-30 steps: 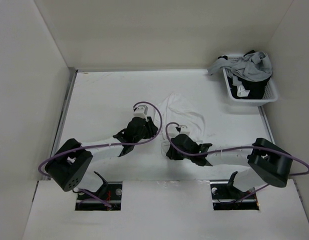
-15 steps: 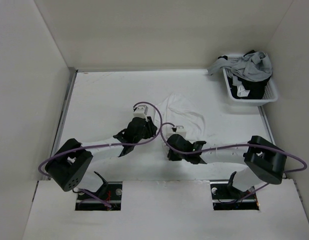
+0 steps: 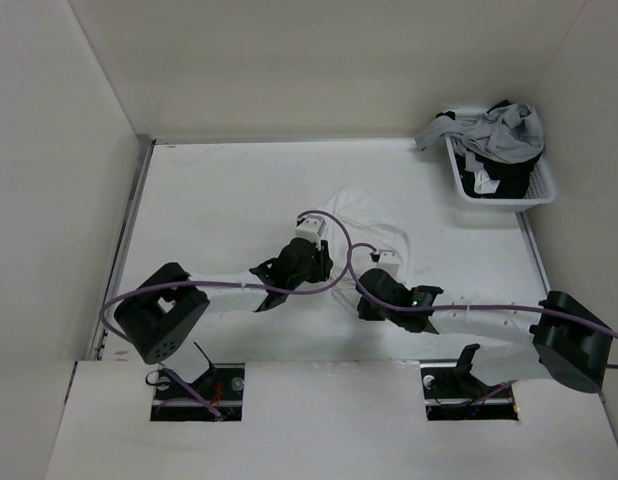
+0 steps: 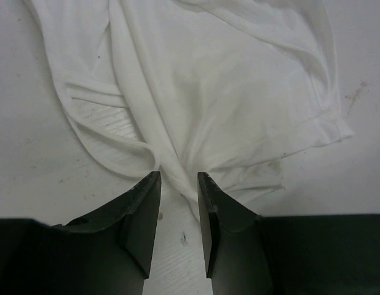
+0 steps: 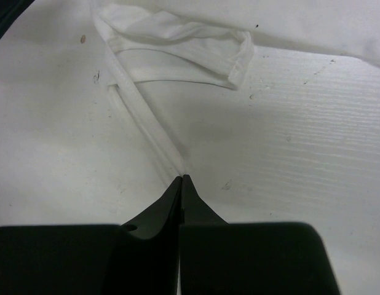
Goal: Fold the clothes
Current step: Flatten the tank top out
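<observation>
The clothes (image 3: 374, 222) are a thin white top, lying crumpled on the table right of centre. In the left wrist view the clothes (image 4: 221, 92) spread out ahead of my left gripper (image 4: 178, 178), which is open. A bunched fold of the hem reaches just between its fingertips (image 4: 150, 184). My left gripper (image 3: 322, 255) sits at the garment's near left edge. My right gripper (image 5: 182, 178) is shut on a narrow strap (image 5: 147, 129) that runs back to the rest of the top (image 5: 178, 46). In the top view the right gripper (image 3: 363, 298) is near the garment's front edge.
A white basket (image 3: 537, 192) heaped with grey and black garments (image 3: 499, 135) stands at the back right corner. White walls close in the table on the left, back and right. Purple cables loop over both arms.
Both grippers have shifted right. The right gripper, open a second ago, has shut on the strap. The left gripper has stayed open.
</observation>
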Robot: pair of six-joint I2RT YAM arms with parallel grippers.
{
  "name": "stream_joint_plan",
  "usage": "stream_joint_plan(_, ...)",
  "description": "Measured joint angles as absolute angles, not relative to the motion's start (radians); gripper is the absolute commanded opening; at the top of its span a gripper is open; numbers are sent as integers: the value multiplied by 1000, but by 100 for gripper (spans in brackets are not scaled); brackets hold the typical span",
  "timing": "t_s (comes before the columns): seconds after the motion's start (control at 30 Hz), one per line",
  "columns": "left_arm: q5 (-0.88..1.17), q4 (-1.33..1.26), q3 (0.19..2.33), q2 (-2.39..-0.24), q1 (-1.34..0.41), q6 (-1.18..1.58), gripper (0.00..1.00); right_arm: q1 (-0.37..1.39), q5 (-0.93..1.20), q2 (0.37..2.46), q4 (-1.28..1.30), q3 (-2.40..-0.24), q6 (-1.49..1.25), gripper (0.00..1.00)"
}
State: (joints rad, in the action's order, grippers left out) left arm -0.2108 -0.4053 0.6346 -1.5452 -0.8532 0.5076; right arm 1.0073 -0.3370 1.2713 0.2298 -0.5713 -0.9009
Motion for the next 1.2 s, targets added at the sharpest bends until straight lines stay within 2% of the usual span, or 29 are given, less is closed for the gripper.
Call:
stream_joint_plan(0.3, -244, -397, 678, -1670, -846, 478, 27, 994, -337, 1234, 228, -539, -892, 1)
stream_joint_plan(0.47, -253, -389, 684, -1689, -838, 474, 22, 994, -334, 1234, 216, -537, -889, 1)
stream_joint_plan(0.73, -258, -387, 696, -1705, -808, 474, 23, 983, -329, 1234, 208, -529, -885, 1)
stream_joint_plan(0.87, -258, -390, 718, -1725, -806, 472, 18, 972, -328, 1226, 209, -528, -881, 1)
stream_joint_plan(0.97, -258, -391, 727, -1736, -813, 468, 7, 960, -329, 1199, 208, -527, -875, 1)
stream_joint_plan(1.07, -259, -386, 728, -1738, -825, 462, 1, 947, -329, 1165, 208, -527, -867, 1)
stream_joint_plan(1.2, -263, -368, 728, -1725, -829, 461, 0, 927, -330, 1112, 208, -526, -854, 0)
